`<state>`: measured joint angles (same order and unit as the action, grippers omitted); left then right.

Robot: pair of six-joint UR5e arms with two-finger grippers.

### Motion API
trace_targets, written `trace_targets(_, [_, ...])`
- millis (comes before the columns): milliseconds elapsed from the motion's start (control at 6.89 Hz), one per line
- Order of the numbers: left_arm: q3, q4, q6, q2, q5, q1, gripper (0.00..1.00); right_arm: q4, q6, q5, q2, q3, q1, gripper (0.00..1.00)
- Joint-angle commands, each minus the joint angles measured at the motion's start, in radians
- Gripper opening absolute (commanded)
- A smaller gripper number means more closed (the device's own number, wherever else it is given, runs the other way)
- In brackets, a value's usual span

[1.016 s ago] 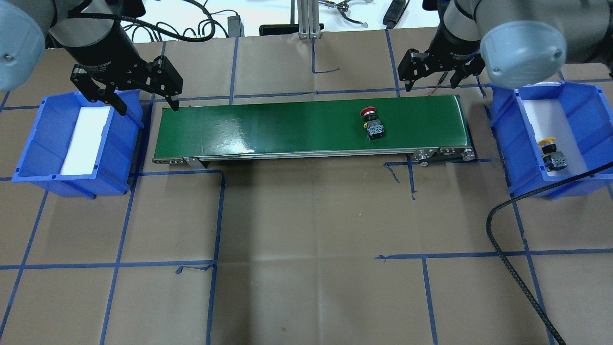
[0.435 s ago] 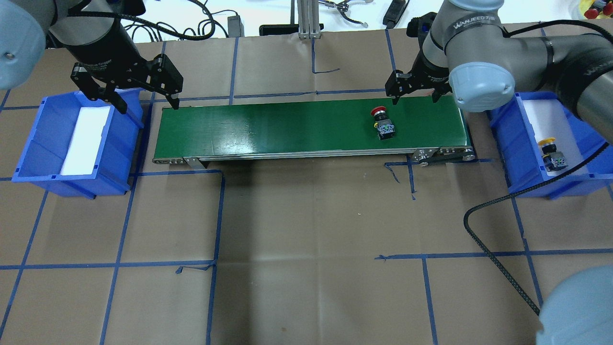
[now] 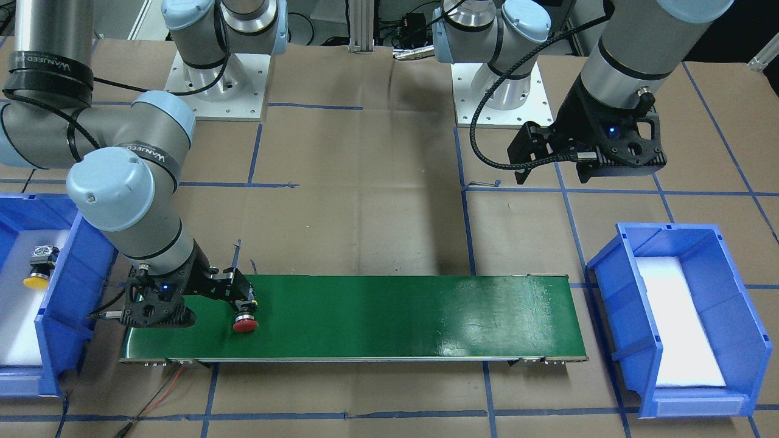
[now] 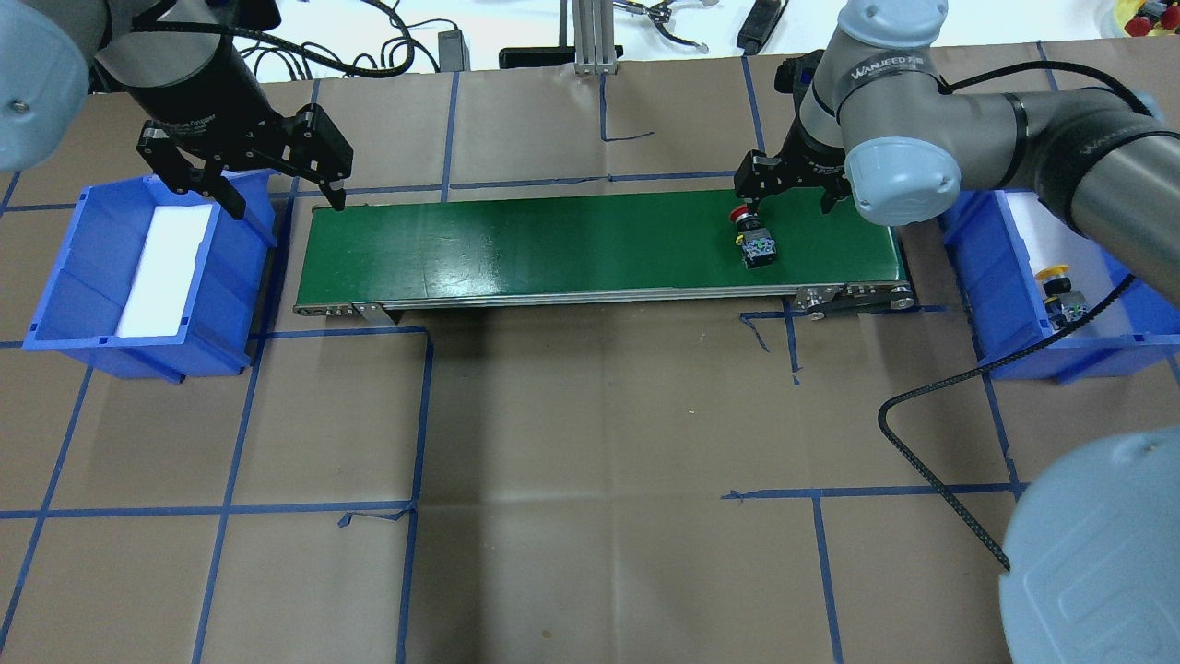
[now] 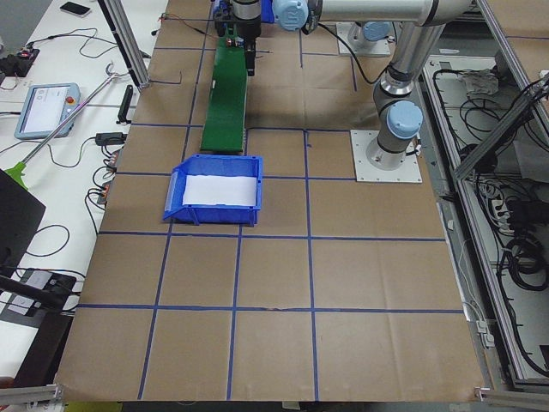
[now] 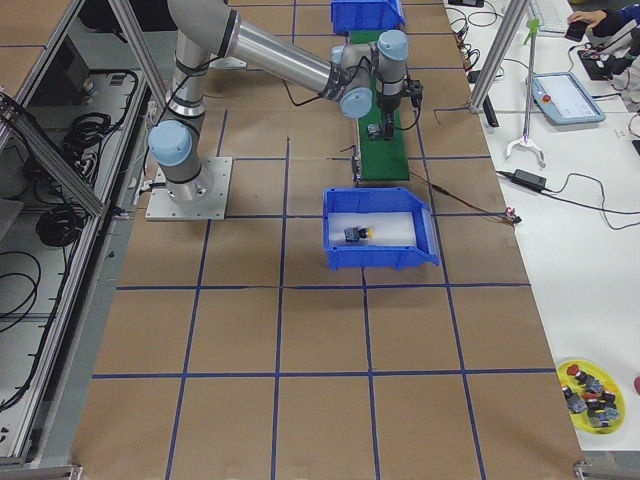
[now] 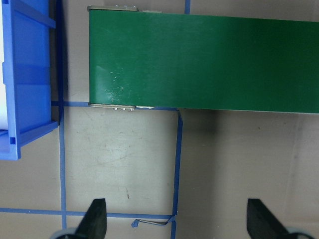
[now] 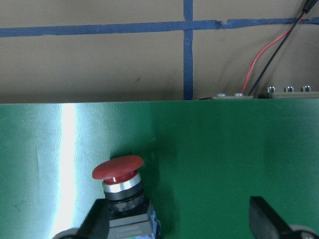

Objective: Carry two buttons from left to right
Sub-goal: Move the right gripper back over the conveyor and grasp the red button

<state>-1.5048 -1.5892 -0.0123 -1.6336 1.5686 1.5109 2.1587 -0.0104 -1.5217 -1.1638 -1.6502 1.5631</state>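
Overhead exterior: yellow button (image 4: 1054, 274) lies in the right blue bin (image 4: 970, 263), so half is done. Red button (image 4: 756, 242) lies near the conveyor belt (image 4: 553, 244)'s right end, under the right gripper (image 4: 788, 198), jaws spread. Left gripper (image 4: 286, 203) hangs spread, empty.

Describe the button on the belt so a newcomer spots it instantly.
Start at the long green conveyor belt. Near its end by the right blue bin, under the right tool, a small button switch lies on its side. Its cap is red; the yellow-capped button sits inside that bin.
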Motion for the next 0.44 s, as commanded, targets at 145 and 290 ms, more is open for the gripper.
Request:
trace_targets(145, [0.002, 0.002, 0.0, 0.0, -0.001, 0.0, 1.0, 0.006, -0.002, 0.0, 0.029, -0.005, 0.0, 0.99])
trace_targets(290, [0.002, 0.002, 0.0, -0.002, -0.001, 0.0, 1.0, 0.006, -0.002, -0.002, 0.045, -0.005, 0.0, 0.99])
